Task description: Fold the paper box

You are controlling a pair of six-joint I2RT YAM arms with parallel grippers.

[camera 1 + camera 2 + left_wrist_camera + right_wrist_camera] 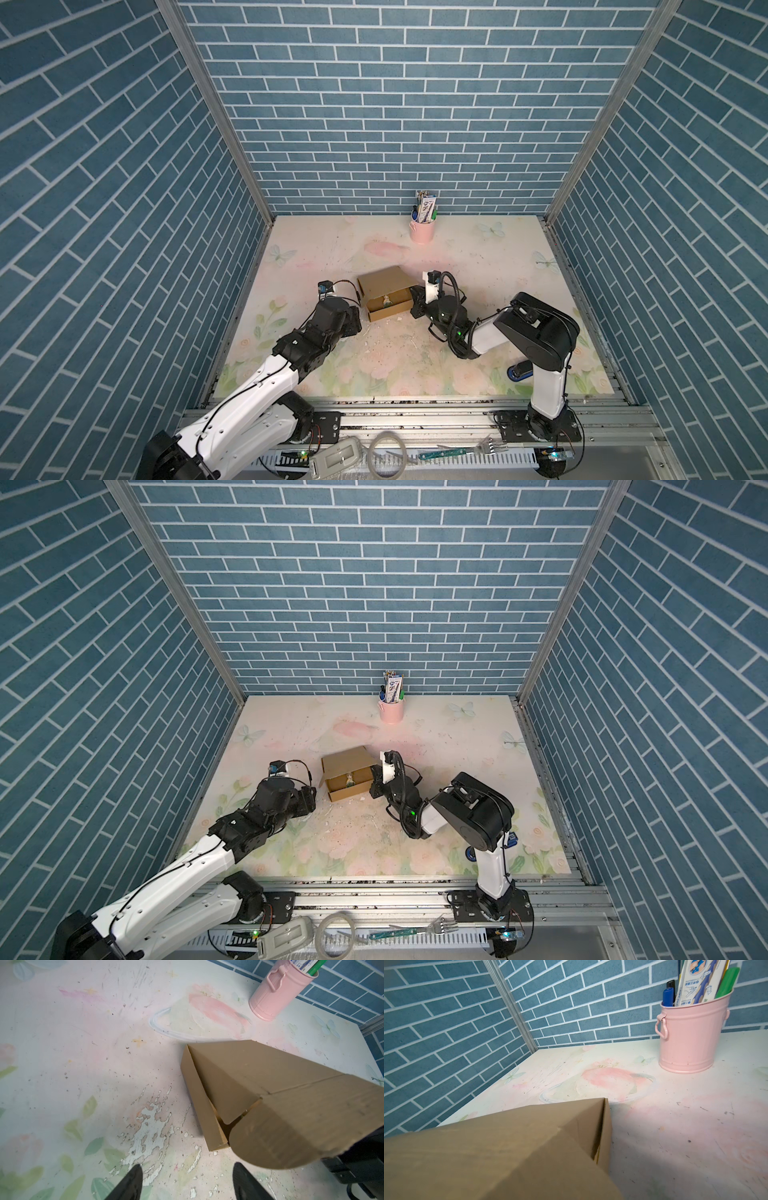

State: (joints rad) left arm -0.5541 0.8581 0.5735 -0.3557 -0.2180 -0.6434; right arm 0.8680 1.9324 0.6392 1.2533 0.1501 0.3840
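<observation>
Left wrist view puts the matter plainly: the left gripper (188, 1167) has its two dark fingers spread wide with nothing between them, and the paper box (259, 1068) lies ahead of it and off toward the other arm, apart from both fingertips. In both top views the box (384, 286) sits near the middle of the table (498, 291), its long axis running across from one arm to the other, with the lid propped up along the near side so a gap shows under it. The left gripper (355, 320) hovers just beside the box's left near corner; the right gripper (417, 303) is closer, pressed against the right end, jaws closed. I judge the next move hinges on that raised lid and its rounded flap, which hangs loose over the near corner on the left gripper's side. From where I stand I cannot make out whether the right gripper pinches cardboard or merely leans on it: its own wrist view has brown board (488, 1147) across the lower left and shows no fingers. The pink bucket (422, 232) stands well clear by the back wall.
</observation>
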